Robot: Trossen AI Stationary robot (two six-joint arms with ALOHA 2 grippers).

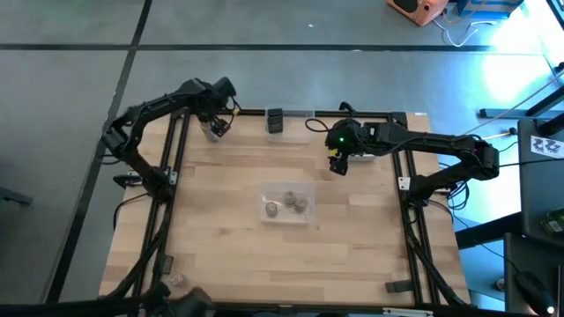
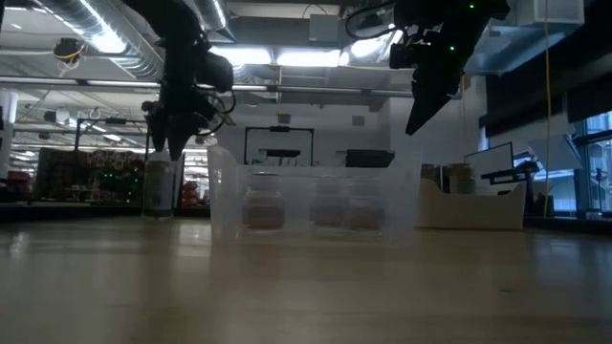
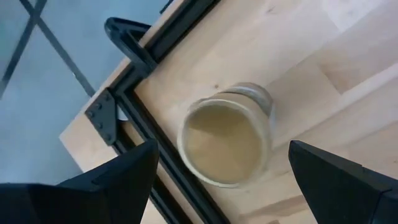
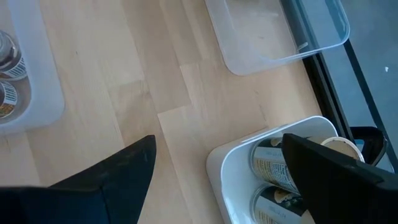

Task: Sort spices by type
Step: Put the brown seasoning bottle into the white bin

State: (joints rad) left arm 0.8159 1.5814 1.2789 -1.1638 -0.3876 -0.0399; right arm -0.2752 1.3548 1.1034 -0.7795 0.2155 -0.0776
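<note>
- The left gripper [image 1: 217,126] hangs over the far left corner of the wooden table [image 1: 220,246], its fingers spread wide and holding nothing.
- Straight below it, in the left wrist view, stands a round clear jar with a tan top [image 3: 227,142], upright on the wood just beside the black frame rail [image 3: 146,124]; the fingers are on either side of it and clear of it.
- The right gripper [image 1: 337,165] is raised above the far right part of the table, jaws wide apart and empty.
- In the right wrist view, a white tray [image 4: 233,171] holds at least two tan-topped jars [image 4: 292,165] standing upright, yellow-and-dark labels showing.
- A clear plastic bin [image 1: 287,204] sits mid-table with three small grey-brown round jars [image 1: 290,202] standing close together inside.
- Another clear bin [image 4: 273,37] lies near the tray by the far edge; I cannot tell what is in it.
- A dark boxy container [image 1: 274,121] stands at the far edge, between the two arms.
</note>
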